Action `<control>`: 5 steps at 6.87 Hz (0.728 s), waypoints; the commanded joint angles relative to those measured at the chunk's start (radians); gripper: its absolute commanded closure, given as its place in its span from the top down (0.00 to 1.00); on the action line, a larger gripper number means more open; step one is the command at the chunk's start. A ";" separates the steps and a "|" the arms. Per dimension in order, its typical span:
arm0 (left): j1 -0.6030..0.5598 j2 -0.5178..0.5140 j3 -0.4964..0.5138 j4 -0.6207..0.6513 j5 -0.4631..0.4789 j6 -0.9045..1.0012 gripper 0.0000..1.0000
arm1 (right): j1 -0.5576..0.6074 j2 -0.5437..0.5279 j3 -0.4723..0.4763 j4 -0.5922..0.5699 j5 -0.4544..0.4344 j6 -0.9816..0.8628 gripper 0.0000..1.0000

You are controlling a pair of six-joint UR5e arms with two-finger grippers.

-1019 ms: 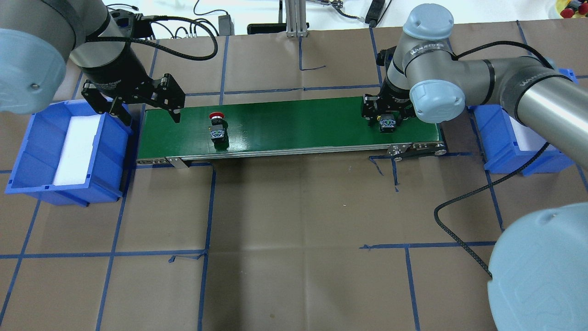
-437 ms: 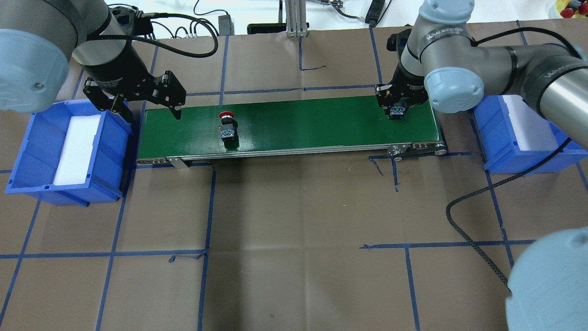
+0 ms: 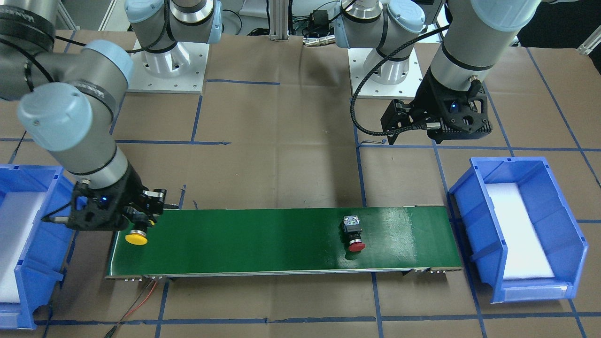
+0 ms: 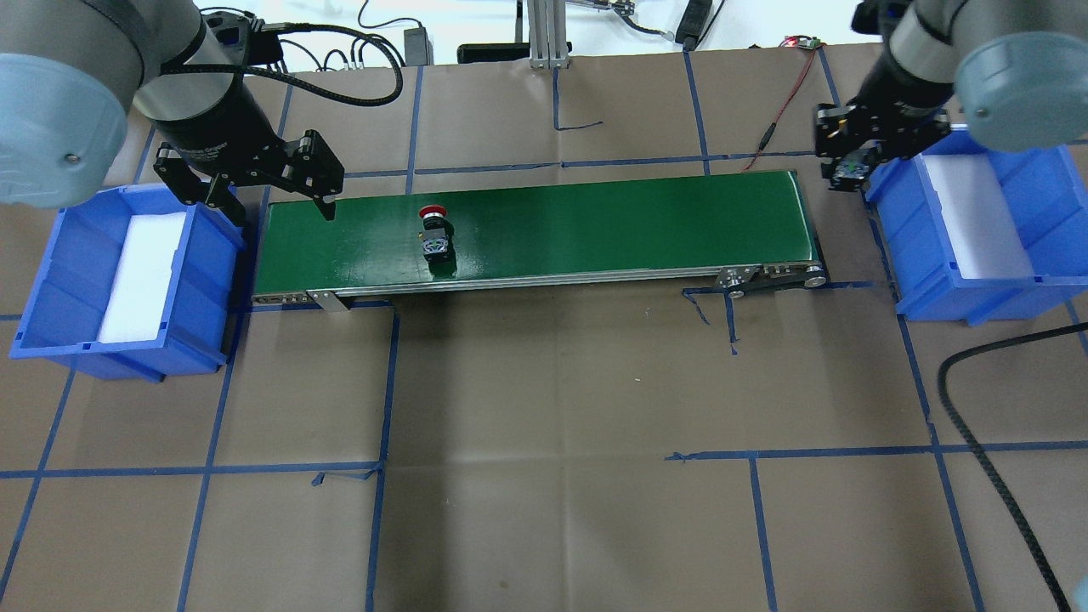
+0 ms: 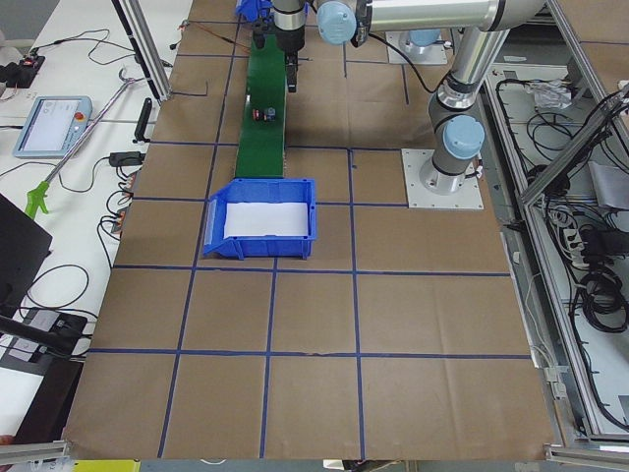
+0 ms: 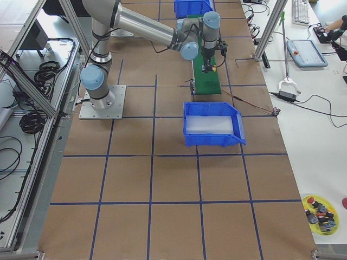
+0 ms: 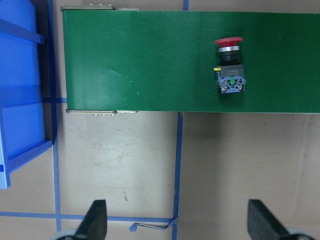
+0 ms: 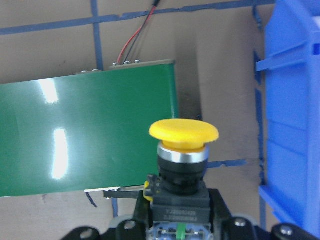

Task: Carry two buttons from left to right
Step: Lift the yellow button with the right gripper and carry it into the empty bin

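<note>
The red button (image 4: 435, 231) lies on its side on the green conveyor belt (image 4: 595, 225), left of the middle; it also shows in the left wrist view (image 7: 229, 65) and the front view (image 3: 353, 233). My right gripper (image 4: 850, 166) is shut on the yellow button (image 8: 184, 132) and holds it in the air over the gap between the belt's right end and the right blue bin (image 4: 935, 285). Its yellow cap (image 3: 136, 238) shows in the front view. My left gripper (image 4: 276, 204) is open and empty above the belt's left end.
The left blue bin (image 4: 208, 280) with a white foam pad stands at the belt's left end. The right bin also holds a white pad (image 4: 969, 221). A red and black wire (image 4: 778, 110) runs from the belt's far right corner. Blue tape lines cross the brown table.
My right gripper has lifted the yellow button off the belt's right end and carried it right, to the right bin's edge. The red button has moved right along the belt. The left gripper has barely moved.
</note>
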State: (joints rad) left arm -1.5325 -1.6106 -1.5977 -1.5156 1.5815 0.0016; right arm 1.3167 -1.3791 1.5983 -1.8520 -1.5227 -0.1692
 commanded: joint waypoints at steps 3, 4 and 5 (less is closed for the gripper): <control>0.000 -0.003 0.001 0.000 0.002 0.000 1.00 | -0.241 0.069 -0.028 0.005 -0.007 -0.412 0.07; 0.000 -0.003 -0.001 0.000 0.002 0.000 1.00 | -0.263 0.095 -0.024 0.002 -0.008 -0.464 0.06; 0.000 -0.005 -0.001 0.000 0.002 0.000 1.00 | -0.296 0.113 -0.020 -0.013 -0.007 -0.495 0.06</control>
State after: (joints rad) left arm -1.5325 -1.6140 -1.5980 -1.5155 1.5830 0.0016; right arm 1.0578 -1.2938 1.5736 -1.8516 -1.5303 -0.6129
